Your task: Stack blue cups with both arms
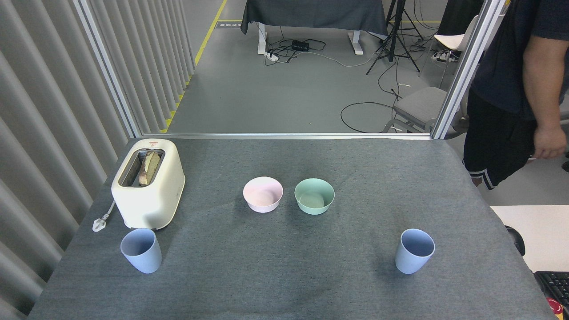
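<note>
Plainly, neither arm nor gripper is seen in the head view, so the state of either set of jaws cannot be told, and places can be given only by the side each arm would come in from.

Two pale blue matte plastic tumblers are noted, both upright on the grey cloth-covered table (284, 284), mouths up, long axes vertical. The left blue tumbler (141, 250) stands at the near left, just in front of the cream plastic toaster (148, 186) with bread in its slot. The right blue tumbler (414, 251) stands at the near right, well apart from the first.

Between them and further back, a pink plastic bowl (263, 194) and a mint-green plastic bowl (314, 196) sit just beside each other.

Judged: nothing is yet stacked. Each tumbler lies on the side of one arm, so a one-cup-per-arm pick is suggested, the grasp made across the tapering wall. The toaster crowds the left approach from behind.

A person in dark clothing (511, 89) stands beyond the table's far right corner.
</note>
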Available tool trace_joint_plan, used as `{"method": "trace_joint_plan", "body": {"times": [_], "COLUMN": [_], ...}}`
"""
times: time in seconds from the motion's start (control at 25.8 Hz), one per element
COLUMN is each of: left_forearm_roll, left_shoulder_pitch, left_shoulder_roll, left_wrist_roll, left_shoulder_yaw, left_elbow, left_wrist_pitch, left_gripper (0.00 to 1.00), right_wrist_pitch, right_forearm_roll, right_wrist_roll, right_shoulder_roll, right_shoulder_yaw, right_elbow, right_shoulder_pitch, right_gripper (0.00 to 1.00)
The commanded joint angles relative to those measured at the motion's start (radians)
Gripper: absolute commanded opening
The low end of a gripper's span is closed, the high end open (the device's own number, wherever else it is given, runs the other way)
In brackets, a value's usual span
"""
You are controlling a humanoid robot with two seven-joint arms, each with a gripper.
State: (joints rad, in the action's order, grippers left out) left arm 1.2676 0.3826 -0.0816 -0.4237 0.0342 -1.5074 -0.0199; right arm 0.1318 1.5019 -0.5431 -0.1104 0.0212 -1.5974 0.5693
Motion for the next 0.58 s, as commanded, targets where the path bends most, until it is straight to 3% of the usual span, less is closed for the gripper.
{"method": "trace_joint_plan", "body": {"times": [0.0,0.15,0.39,0.54], "left_forearm_roll": [-0.002,0.007,0.113,0.108], "left_shoulder_pitch": [-0.111,-0.202,-0.294,-0.349], "left_shoulder_roll": [0.002,-0.007,-0.006,-0.004], "left_wrist_roll": [0.036,0.034,0.019,0.016], "left_shoulder_yaw": [0.029,0.059,0.062,0.061], "left_elbow": [0.104,0.162,0.262,0.317], "left_wrist_pitch": [-0.123,-0.215,-0.219,-0.224], "left_gripper": [0.96,0.99,1.00,1.00], "right_wrist_pitch": [-0.011,-0.011,-0.011,-0.011], "right_forearm_roll": [0.000,0.000,0.003,0.003], "right_wrist_roll": [0.006,0.006,0.006,0.006], "right_shoulder_roll": [0.000,0.000,0.000,0.000], "right_shoulder_yaw": [-0.003,-0.003,-0.003,-0.003], "right_elbow": [0.001,0.001,0.001,0.001], "right_shoulder_pitch": [0.000,0.000,-0.002,-0.002], "right_gripper": [1.00,1.00,1.00,1.00]}}
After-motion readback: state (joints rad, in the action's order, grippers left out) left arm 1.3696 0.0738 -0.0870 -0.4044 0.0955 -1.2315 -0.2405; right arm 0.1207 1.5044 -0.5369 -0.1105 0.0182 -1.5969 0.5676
